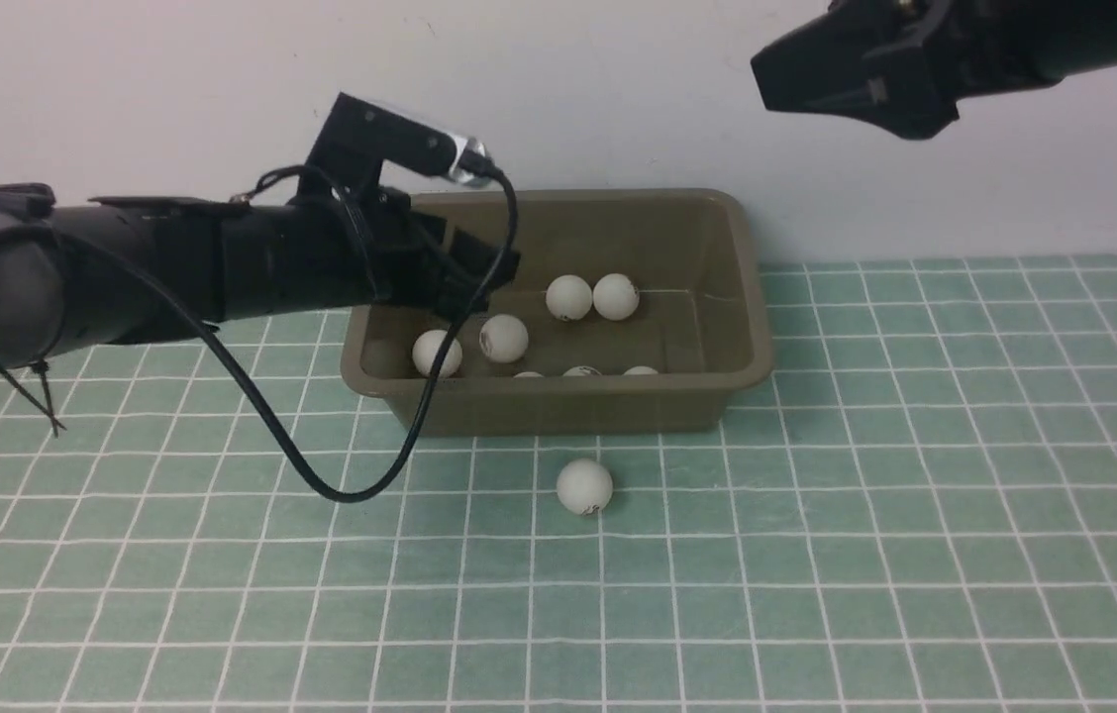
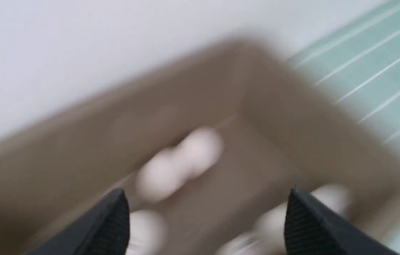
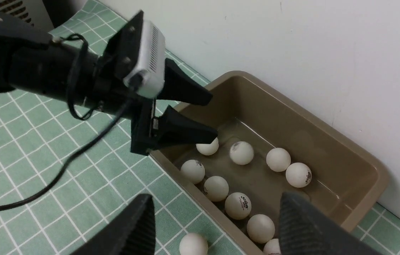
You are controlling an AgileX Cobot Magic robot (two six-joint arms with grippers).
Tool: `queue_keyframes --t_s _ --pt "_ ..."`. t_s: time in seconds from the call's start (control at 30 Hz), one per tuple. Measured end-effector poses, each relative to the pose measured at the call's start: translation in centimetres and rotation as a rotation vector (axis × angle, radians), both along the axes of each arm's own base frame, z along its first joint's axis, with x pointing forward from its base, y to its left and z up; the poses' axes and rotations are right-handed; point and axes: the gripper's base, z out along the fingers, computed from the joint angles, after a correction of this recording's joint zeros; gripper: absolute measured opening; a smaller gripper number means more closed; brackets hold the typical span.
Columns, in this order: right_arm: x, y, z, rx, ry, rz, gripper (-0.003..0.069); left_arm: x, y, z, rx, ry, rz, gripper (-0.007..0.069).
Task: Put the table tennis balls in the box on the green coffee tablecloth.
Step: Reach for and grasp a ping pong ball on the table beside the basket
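- Cloth (image 1: 816,555): green with a white grid, covers the whole table from the near edge back to the wall.
- Loose ball (image 1: 584,485): lies on the cloth just in front of the box's near wall, around the middle of its length. Not touching the box. Dark print on its lower side.
- Cable (image 1: 341,490): black, hangs off the left arm and loops down in front of the box's near-left corner.
- Box (image 1: 747,297): far centre, long side across, back rim close to the wall (image 1: 618,99).
- Balls (image 1: 503,338) in the box: at least eight on the floor. There's a row along the near wall, a pair at far middle, and the rest toward the left end.
- Left gripper (image 1: 504,272): reaches in from the left over the box's left end, above the balls. Fingers spread, nothing between them. One ball sits right under a fingertip; they don't touch. Its wrist view is motion-blurred.
- Right gripper (image 1: 761,84): held high, up and right of the box's right end, well clear. Fingers spread wide, empty.
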Motion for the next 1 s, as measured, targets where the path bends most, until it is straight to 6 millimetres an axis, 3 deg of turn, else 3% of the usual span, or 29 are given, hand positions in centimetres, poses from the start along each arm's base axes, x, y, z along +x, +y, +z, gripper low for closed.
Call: queue_keyframes --t_s 0.07,0.13,0.37,0.53,0.7,0.8,1.0 --pt "0.0 0.0 0.0 0.000 0.000 0.000 0.0430 -1.5 -0.8 2.7 -0.128 -0.008 -0.100 0.0496" --pt "0.0 0.0 0.0 0.000 0.000 0.000 0.0430 -3.1 -1.6 4.1 -0.212 0.021 -0.229 0.0470" --pt "0.0 0.0 0.0 0.000 0.000 0.000 0.0430 -6.1 -2.4 4.5 -0.216 0.211 -0.458 0.0405" --pt "0.0 0.0 0.0 0.000 0.000 0.000 0.0430 -7.3 -1.5 2.5 -0.032 0.444 -0.452 0.0369" --pt "0.0 0.0 0.0 0.000 -0.001 0.000 0.0430 -6.7 -0.5 -0.2 0.099 0.597 -0.324 0.0363" --pt "0.0 0.0 0.0 0.000 -0.001 0.000 0.0430 -6.8 -1.5 -2.1 0.114 0.649 -0.313 0.0363" --pt "0.0 0.0 0.0 0.000 -0.001 0.000 0.0430 -9.0 -3.5 -5.2 0.153 0.739 -0.334 0.0363"
